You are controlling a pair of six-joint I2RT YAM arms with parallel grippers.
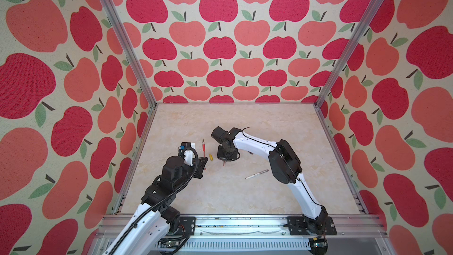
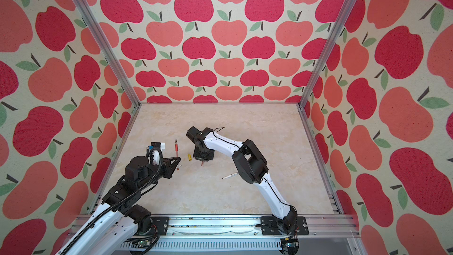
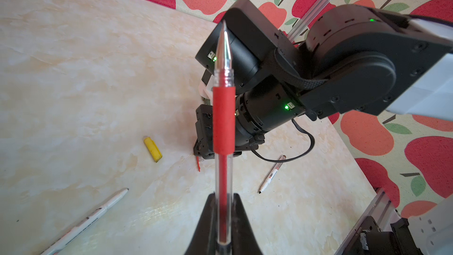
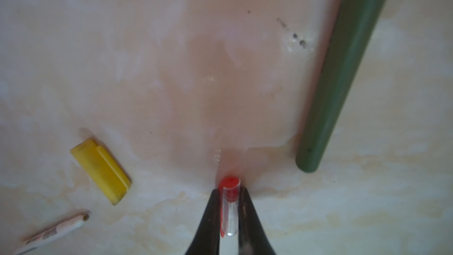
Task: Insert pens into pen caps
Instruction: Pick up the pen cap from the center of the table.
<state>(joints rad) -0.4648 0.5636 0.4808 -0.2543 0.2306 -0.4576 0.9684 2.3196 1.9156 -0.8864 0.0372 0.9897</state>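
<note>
At the left, the left end effector (image 1: 205, 162) is clenched on the red pen (image 1: 203, 148). The pen is gripped by its clear barrel behind the red sleeve, and its metal tip is pointed away toward the far wall. A white-barrelled pen with a dark tip (image 3: 93, 219) is seen lying flat on the bench (image 1: 220, 192) in both wrist views. Just beside the red pen, toward the middle, the yellow cap (image 1: 210, 157) is laid on its side on the bench, apart from both arms. Next comes the right end effector (image 1: 224, 161), which is pointed down at the bench and closed on the red cap (image 4: 229, 207). The cap is pinched between the two black fingers with its round end turned toward the far wall, though whether it touches the bench cannot be told. Near this end effector a dark green pen (image 4: 340, 69) is shown lying on the bench in the right wrist view. Further right, partly under the right arm, a second white pen (image 1: 257, 174) is laid at a slant, well apart from the caps.
</note>
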